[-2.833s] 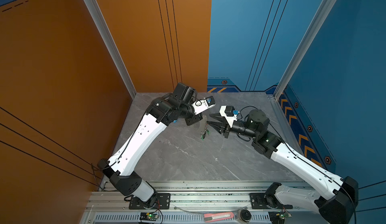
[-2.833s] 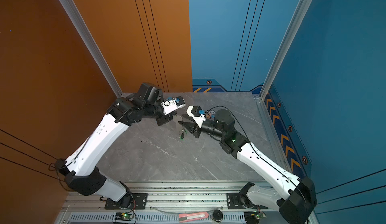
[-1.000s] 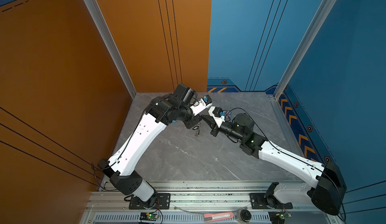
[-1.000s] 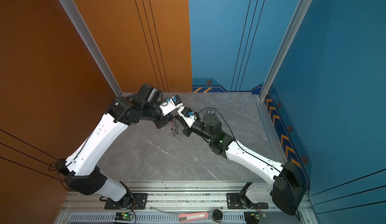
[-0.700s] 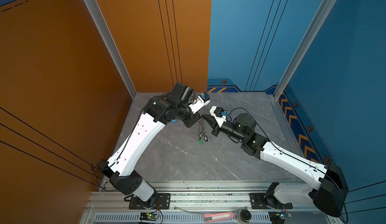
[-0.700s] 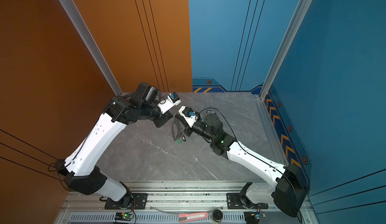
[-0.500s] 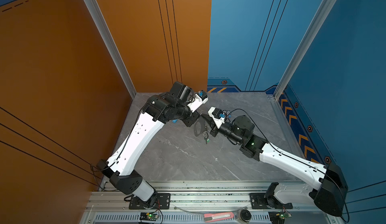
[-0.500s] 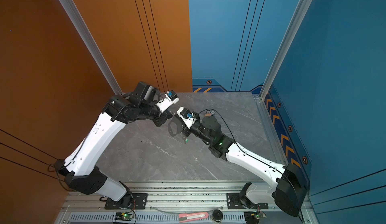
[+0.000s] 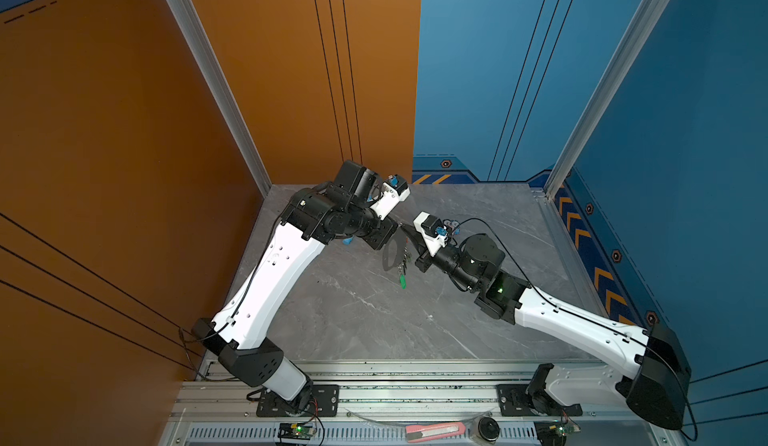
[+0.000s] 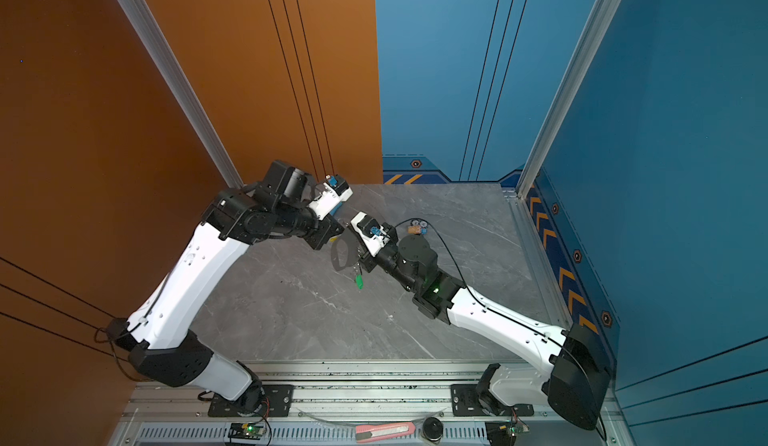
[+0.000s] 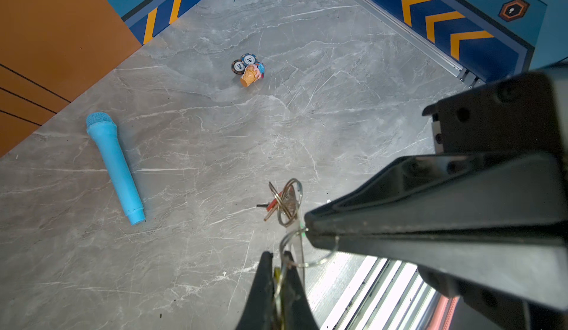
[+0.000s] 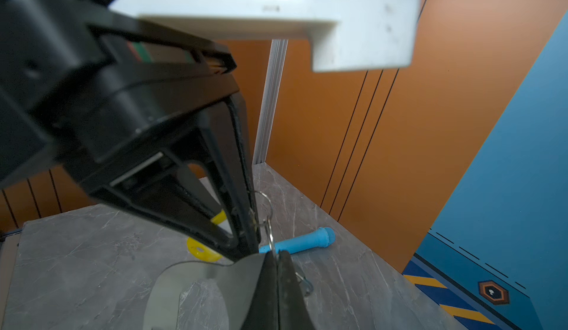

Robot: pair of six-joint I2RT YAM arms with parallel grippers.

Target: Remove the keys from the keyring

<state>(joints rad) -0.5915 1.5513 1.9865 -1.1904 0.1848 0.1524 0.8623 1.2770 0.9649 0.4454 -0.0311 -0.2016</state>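
Aloft over the grey marbled table (image 9: 353, 319), both pairs of fingers are pinched shut on one bunch. The left gripper (image 11: 277, 260) nips a yellow tag among the small silver keys with coloured plastic tags (image 11: 276, 204). The right gripper (image 12: 277, 259) nips a thin split ring of the flat grey oval metal keyring (image 9: 388, 252). A green tag (image 9: 401, 281) dangles lowest. Well apart on the table lie a light-blue tube (image 11: 115, 165) and an orange-and-blue cluster with dark discs (image 11: 249, 68). Each wrist view is largely blocked by the opposite gripper.

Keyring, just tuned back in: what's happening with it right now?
Both grippers are shut and meet in mid-air above the table. The left gripper pinches at a yellow-tagged key, the right gripper a small split ring. The keyring's grey loop hangs between them, and the green-tagged key dangles below, so keys are not yet off.
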